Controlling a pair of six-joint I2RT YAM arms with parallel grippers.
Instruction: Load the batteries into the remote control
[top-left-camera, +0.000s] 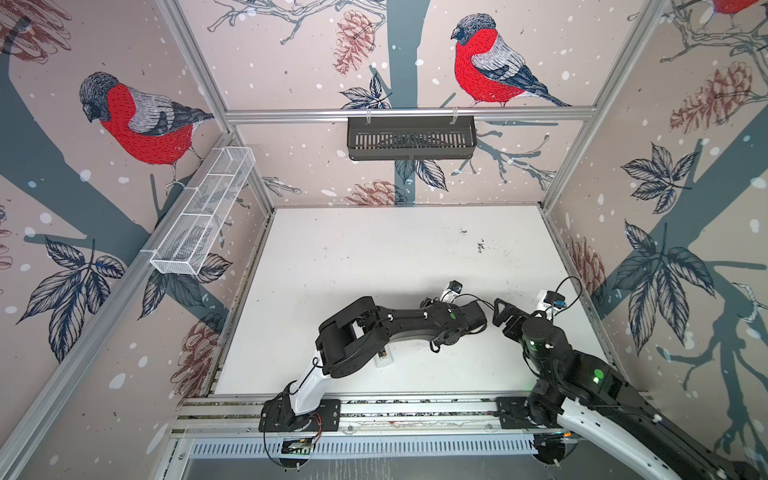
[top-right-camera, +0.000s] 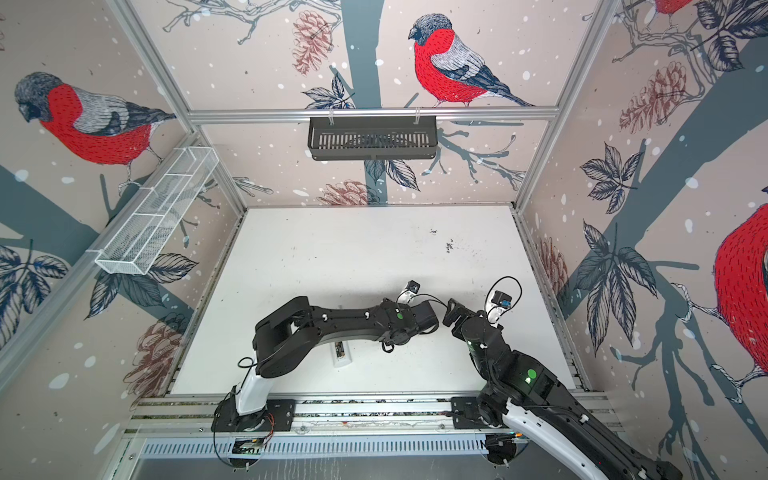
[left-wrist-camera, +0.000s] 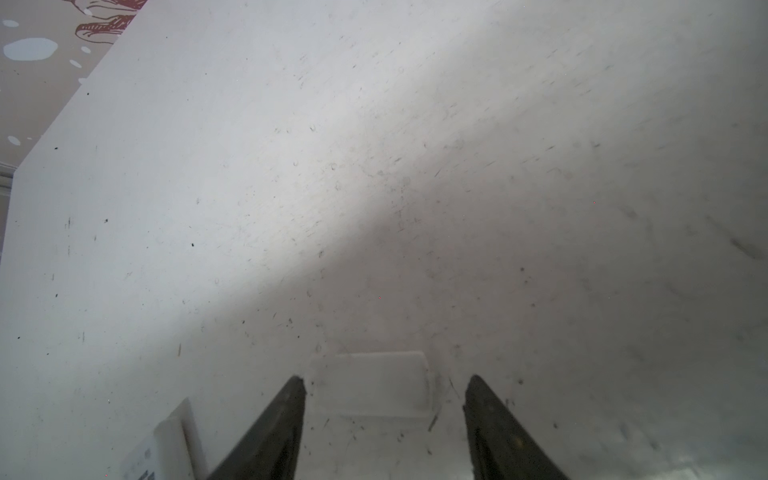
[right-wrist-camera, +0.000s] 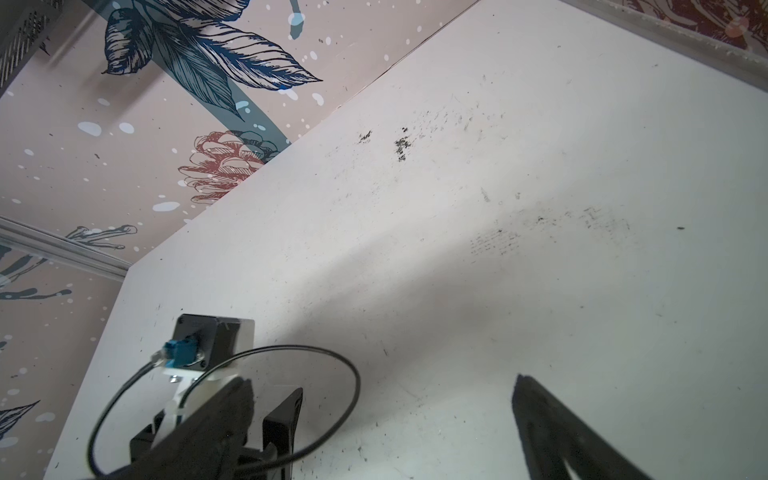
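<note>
Scuffed white desk (top-left-camera: 374, 257), bird-print walls. Left gripper (left-wrist-camera: 385, 379) spread over flat white plate (left-wrist-camera: 365, 399), likely battery cover; right gripper (right-wrist-camera: 382, 378) spread wide, empty. Move off, leave plate on desk.

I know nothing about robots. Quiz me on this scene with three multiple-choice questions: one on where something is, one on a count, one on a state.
1. Where does the remote control lie?
A) hung on a wall
B) on the floor
C) on the table, partly under the left arm

2. How many baskets hang on the walls?
A) one
B) two
C) four

3. How do the right fingers stand?
A) wide apart, holding nothing
B) shut on a battery
C) shut on the remote control

Answers:
1 C: in both top views its white end shows from beneath the arm.
2 B: there is a black basket and a white mesh basket.
3 A: the right wrist view shows nothing held between them.
</note>
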